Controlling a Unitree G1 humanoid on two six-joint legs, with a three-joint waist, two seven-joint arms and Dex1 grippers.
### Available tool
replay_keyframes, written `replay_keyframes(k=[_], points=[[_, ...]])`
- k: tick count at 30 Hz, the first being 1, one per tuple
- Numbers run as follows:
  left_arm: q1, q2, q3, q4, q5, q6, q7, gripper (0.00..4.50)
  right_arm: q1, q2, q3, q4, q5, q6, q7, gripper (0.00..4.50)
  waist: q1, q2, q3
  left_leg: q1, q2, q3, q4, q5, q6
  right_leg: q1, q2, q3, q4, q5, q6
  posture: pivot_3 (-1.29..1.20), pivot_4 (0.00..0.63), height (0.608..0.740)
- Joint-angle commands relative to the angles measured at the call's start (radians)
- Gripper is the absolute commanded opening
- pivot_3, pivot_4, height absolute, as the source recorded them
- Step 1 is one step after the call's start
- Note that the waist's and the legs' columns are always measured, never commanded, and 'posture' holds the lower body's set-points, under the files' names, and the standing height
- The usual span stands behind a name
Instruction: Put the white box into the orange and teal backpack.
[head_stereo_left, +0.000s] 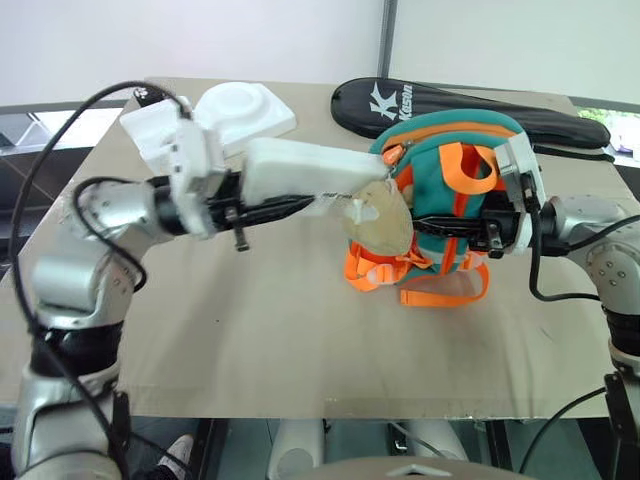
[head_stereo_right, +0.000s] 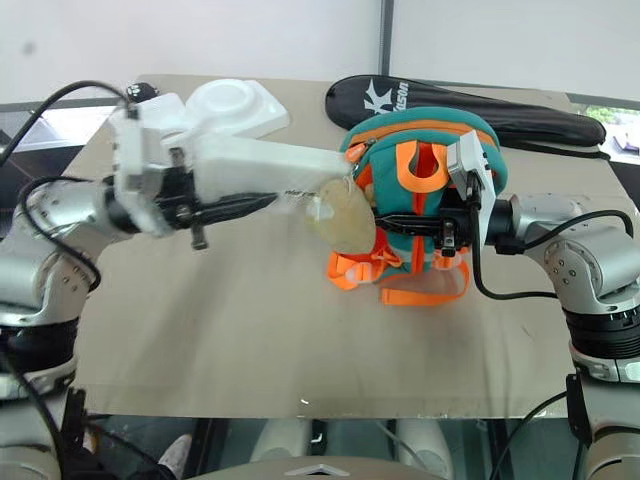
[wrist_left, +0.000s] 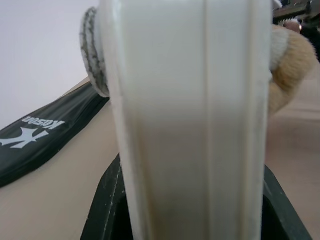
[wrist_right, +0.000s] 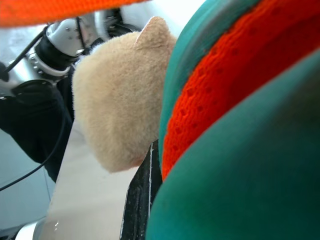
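At the left of the head view, the left arm reaches in from the frame's left edge with its forearm about level, and the left gripper (head_stereo_left: 285, 208) is clamped on the white box (head_stereo_left: 300, 165), black fingers lying along the box's lower edge and pointing toward frame centre. On the right side the right arm comes in level from the right edge, and the right gripper (head_stereo_left: 440, 222) is closed on the front of the orange and teal backpack (head_stereo_left: 450, 175), holding it upright above the tan table (head_stereo_left: 250, 330). The box is a flat, smooth white case with rounded corners; the left wrist view shows its long ridged face running straight away from the camera. Its long axis lies nearly level, running left to right across the upper middle of the frame, its far end touching the backpack's tan plush charm (head_stereo_left: 380, 215). Farther back, a white foam block (head_stereo_left: 235, 110) sits upper left and a black racket bag (head_stereo_left: 470, 110) upper right.
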Motion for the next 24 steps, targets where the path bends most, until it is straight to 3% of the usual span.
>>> replay_keyframes(k=[1,4,7,9,10,15,17,21,24], points=[[-0.125,-0.059,-0.147,0.012,0.080,0.056,0.019,1.10,-0.008,0.012,-0.009,-0.052,0.019,-0.014,-0.002,0.06,-0.002,0.000,0.000,0.000,0.000,0.000,0.001,0.000,0.000,0.000,0.000,0.000,0.000,0.000,0.000,0.00,0.150,0.740],[-0.222,-0.173,-0.280,0.101,0.186,0.098,0.078,1.10,0.019,0.027,-0.012,-0.069,0.014,-0.022,-0.019,0.06,0.002,0.000,0.000,0.000,0.000,-0.001,0.002,0.000,0.000,0.001,0.001,0.000,0.000,0.000,0.000,0.00,0.150,0.740],[-0.274,-0.295,-0.363,0.219,0.293,0.029,0.123,1.10,0.048,0.038,-0.020,-0.088,0.007,-0.029,-0.043,0.06,-0.001,0.000,0.000,0.000,0.000,-0.001,0.003,0.000,0.000,0.002,0.001,0.001,0.000,0.000,0.000,0.00,0.150,0.740],[-0.280,-0.349,-0.366,0.298,0.309,0.044,0.137,2.16,0.062,0.046,-0.031,-0.096,0.003,-0.026,-0.081,0.00,-0.006,0.000,0.000,0.000,0.000,-0.001,0.003,0.000,0.000,0.002,0.001,0.002,0.000,0.000,0.000,0.00,0.150,0.740],[-0.275,-0.353,-0.348,0.301,0.300,0.053,0.133,2.45,0.069,0.046,-0.038,-0.102,0.007,-0.021,-0.094,0.00,-0.011,0.000,0.000,0.000,0.000,-0.001,0.003,0.000,0.000,0.001,0.002,0.002,0.001,0.000,0.001,0.00,0.150,0.740],[-0.193,-0.239,-0.017,0.151,-0.073,0.414,0.082,4.31,0.089,0.030,-0.051,-0.104,-0.001,-0.016,-0.138,0.00,-0.043,0.001,0.001,0.000,0.001,-0.004,0.001,0.000,0.000,-0.001,0.004,0.003,0.002,0.000,0.000,0.00,0.150,0.740],[-0.155,-0.161,0.132,0.129,-0.257,0.616,0.079,4.31,0.090,0.028,-0.049,-0.102,-0.005,-0.018,-0.150,0.00,-0.049,0.001,0.001,0.000,0.001,-0.006,0.001,0.000,0.000,-0.001,0.005,0.003,0.002,0.000,0.000,0.00,0.150,0.740],[-0.107,-0.066,0.310,0.120,-0.522,0.904,0.121,4.31,0.089,0.026,-0.043,-0.100,-0.005,-0.020,-0.160,0.00,-0.049,0.001,0.001,0.000,0.001,-0.008,0.001,0.000,0.000,0.000,0.004,0.001,0.002,0.000,0.001,0.00,0.150,0.740],[-0.058,-0.087,0.376,0.133,-0.756,1.090,0.231,4.31,0.081,0.030,-0.034,-0.098,-0.005,-0.017,-0.168,0.00,-0.038,0.001,0.001,0.001,-0.001,-0.008,0.003,0.000,0.000,0.003,0.000,-0.002,0.002,0.000,0.001,0.00,0.150,0.740]])
